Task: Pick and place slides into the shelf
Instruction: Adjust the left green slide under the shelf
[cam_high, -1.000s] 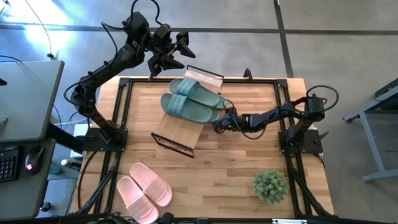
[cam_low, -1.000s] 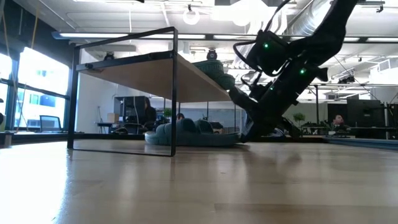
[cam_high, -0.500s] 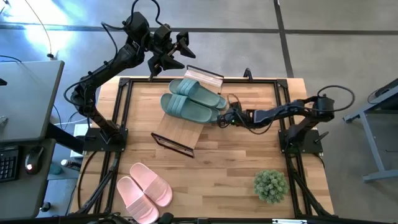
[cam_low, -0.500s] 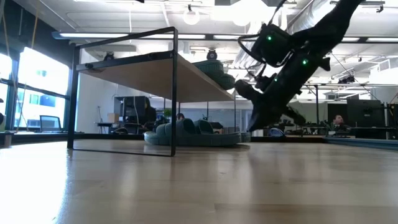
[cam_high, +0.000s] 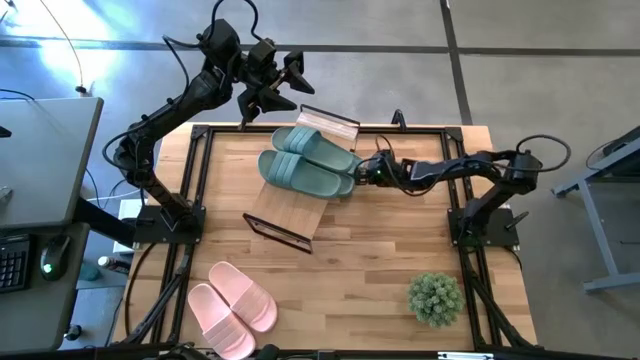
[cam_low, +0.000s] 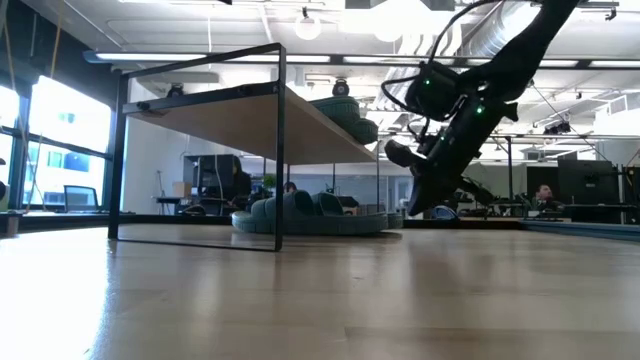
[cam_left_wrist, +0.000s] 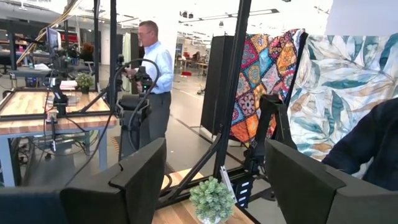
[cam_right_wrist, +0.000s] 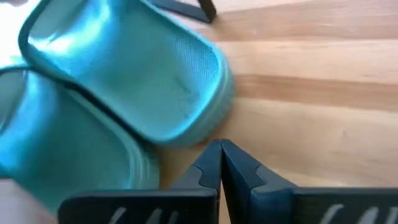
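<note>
step: right gripper (cam_high: 366, 172) clenched empty, nudging green slides (cam_high: 308, 162) on shelf (cam_high: 285, 212) | left gripper (cam_high: 285, 85) hanging open past far edge | next: probably grabbing pink slides (cam_high: 232, 306) at near-left corner

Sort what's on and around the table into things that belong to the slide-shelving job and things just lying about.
Job:
- green slides on the shelf's top
- shelf
- pink slides at the table's near left corner
- right gripper, shut, beside the green slides' heels
- left gripper, open, raised beyond the table's far edge

Lying about:
- potted plant
- computer mouse on the side desk
</note>
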